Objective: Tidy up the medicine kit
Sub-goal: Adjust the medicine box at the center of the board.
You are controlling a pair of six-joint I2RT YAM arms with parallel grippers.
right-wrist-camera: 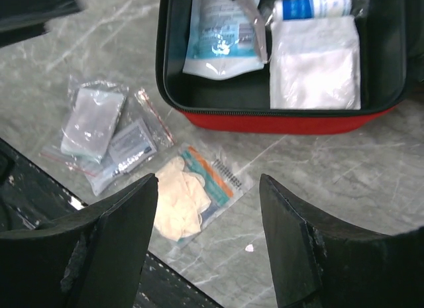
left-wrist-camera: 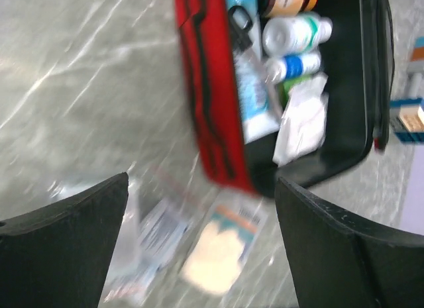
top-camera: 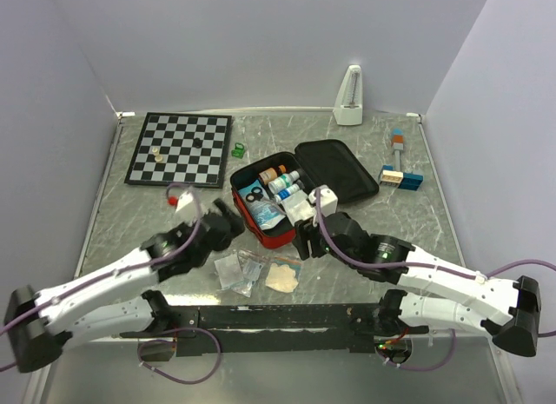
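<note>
The medicine kit [top-camera: 271,233] lies open mid-table, a red case with its black lid [top-camera: 340,169] folded back to the right. Bottles [top-camera: 282,180], a blue-white pouch [right-wrist-camera: 218,33] and white gauze [right-wrist-camera: 315,63] lie inside. In front of the kit lie a glove packet [top-camera: 282,276] and clear zip bags [top-camera: 236,269]. My left gripper [left-wrist-camera: 202,208] hangs open and empty over these packets, beside the kit's red wall [left-wrist-camera: 212,102]. My right gripper [right-wrist-camera: 209,189] is open above the glove packet [right-wrist-camera: 189,195], just in front of the kit's front wall [right-wrist-camera: 278,119].
A chessboard [top-camera: 181,149] with a few pieces sits at the back left, a green item [top-camera: 237,149] beside it. A white metronome [top-camera: 349,97] stands at the back. Coloured blocks [top-camera: 400,174] lie at the right.
</note>
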